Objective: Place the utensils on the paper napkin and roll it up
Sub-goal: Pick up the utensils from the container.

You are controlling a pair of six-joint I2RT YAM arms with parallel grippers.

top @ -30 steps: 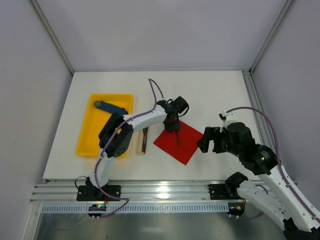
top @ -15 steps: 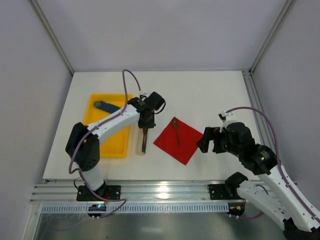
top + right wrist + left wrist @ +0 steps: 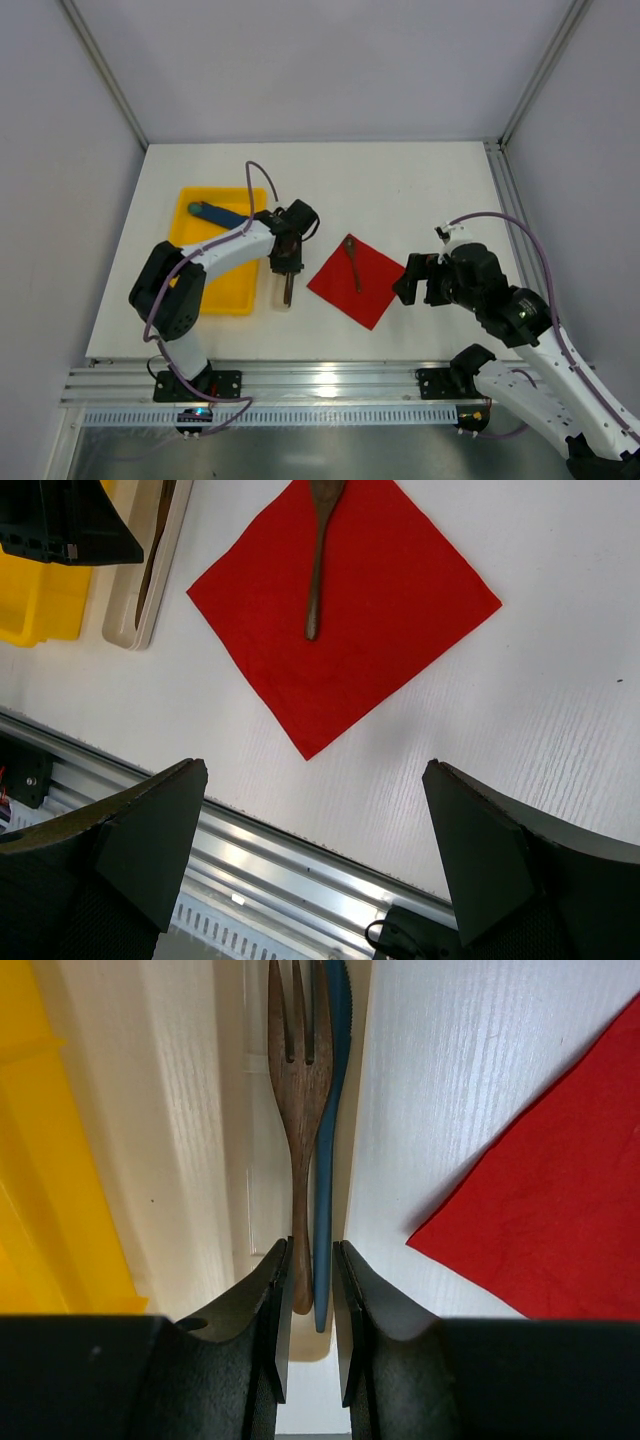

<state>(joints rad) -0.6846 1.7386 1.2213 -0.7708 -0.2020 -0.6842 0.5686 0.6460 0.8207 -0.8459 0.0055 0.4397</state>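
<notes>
Left wrist view: the left gripper (image 3: 312, 1250) is low over a narrow pale tray (image 3: 262, 1210). Its jaws stand a slim gap apart, with the handle ends of a wooden fork (image 3: 300, 1080) and a blue knife (image 3: 323, 1210) between them. The two handles fill that gap, so I cannot tell whether the jaws are pressing on them or only flanking them. Fork and knife lie side by side, touching along their length, with the tines pointing away from the gripper.

Just right of the pale tray lies the red paper napkin (image 3: 540, 1190), flat on the white desk (image 3: 430, 1080), one corner pointing toward the tray. A yellow tray (image 3: 60, 1160) sits just left of the pale tray.

From the top external view, the napkin (image 3: 352, 295) lies about mid-desk, nearer the near edge, turned like a diamond. A wooden spoon (image 3: 354, 265) rests on its far half. The yellow tray (image 3: 195, 270) lies toward the left edge and holds a blue stick-shaped object (image 3: 220, 213).

The right gripper (image 3: 415, 280) hovers just beside the napkin's right corner, jaws spread wide with nothing between them.
</notes>
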